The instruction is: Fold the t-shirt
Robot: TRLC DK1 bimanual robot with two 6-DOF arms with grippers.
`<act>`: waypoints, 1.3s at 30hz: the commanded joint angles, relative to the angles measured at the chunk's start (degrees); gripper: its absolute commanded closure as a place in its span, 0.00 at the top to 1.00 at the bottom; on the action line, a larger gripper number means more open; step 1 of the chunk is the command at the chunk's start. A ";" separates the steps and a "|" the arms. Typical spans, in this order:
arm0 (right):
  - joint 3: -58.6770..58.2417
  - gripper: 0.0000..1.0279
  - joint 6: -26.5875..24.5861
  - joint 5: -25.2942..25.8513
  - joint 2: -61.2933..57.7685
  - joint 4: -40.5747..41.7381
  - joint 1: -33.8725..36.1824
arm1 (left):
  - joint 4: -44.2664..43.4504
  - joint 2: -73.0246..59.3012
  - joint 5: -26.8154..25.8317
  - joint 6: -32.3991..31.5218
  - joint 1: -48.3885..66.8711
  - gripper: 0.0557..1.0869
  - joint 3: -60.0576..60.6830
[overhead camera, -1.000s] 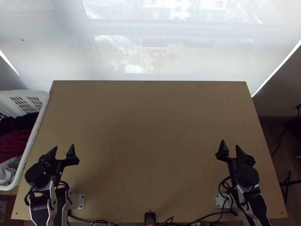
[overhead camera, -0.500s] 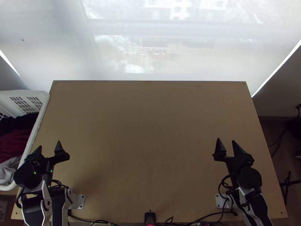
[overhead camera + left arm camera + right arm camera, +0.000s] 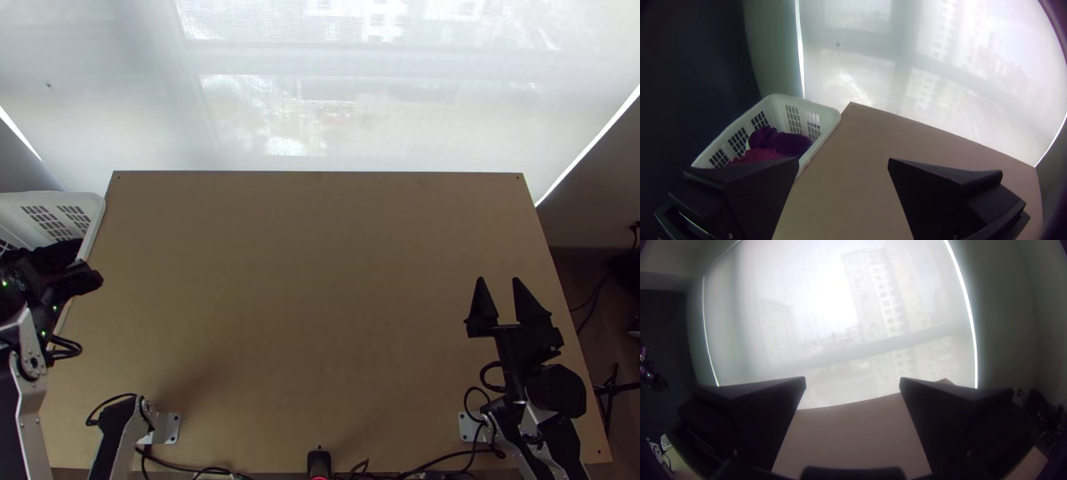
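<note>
At the table's left edge, my left gripper point(image 3: 78, 278) is above the rim of the white laundry basket point(image 3: 94, 232). Dark cloth point(image 3: 58, 251) lies bunched in that basket. From the left wrist, a purple cloth point(image 3: 781, 142) and a red cloth point(image 3: 758, 154) lie crumpled together there; I cannot tell whether either is a t-shirt. My left gripper point(image 3: 843, 161) stands open, fingers wide apart, nothing between them. Over the right side of the table, my right gripper point(image 3: 498, 282) points toward the far edge. In its wrist view the right gripper point(image 3: 852, 381) is open and holds nothing.
The bare wooden table point(image 3: 312, 280) spreads between the arms. A pale translucent blind point(image 3: 320, 88) hangs behind its far edge. Cables point(image 3: 432, 464) run along the near edge beside a small black device point(image 3: 319, 462).
My left arm has swung left and up the picture, from over the table's near left to the basket. The right gripper has shifted slightly farther up the picture and to the right.
</note>
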State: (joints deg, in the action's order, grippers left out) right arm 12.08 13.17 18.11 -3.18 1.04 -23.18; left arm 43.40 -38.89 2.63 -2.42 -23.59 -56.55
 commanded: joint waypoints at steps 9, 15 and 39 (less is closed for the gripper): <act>25.80 0.95 3.88 -0.27 -35.40 -17.56 0.24 | 4.06 -24.91 0.27 -0.22 -7.61 0.95 -22.11; 37.14 0.95 5.82 2.46 -42.87 -22.40 0.77 | 4.06 -36.52 3.34 3.73 -11.30 0.95 -26.59; 54.46 0.95 1.95 2.19 -58.87 -47.80 -2.66 | -18.88 -69.39 9.67 12.17 -26.77 0.90 -20.00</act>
State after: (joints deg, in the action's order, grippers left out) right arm 62.33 15.79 20.36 -58.65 -43.18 -24.53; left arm 30.46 -98.59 9.80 9.10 -48.73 -74.85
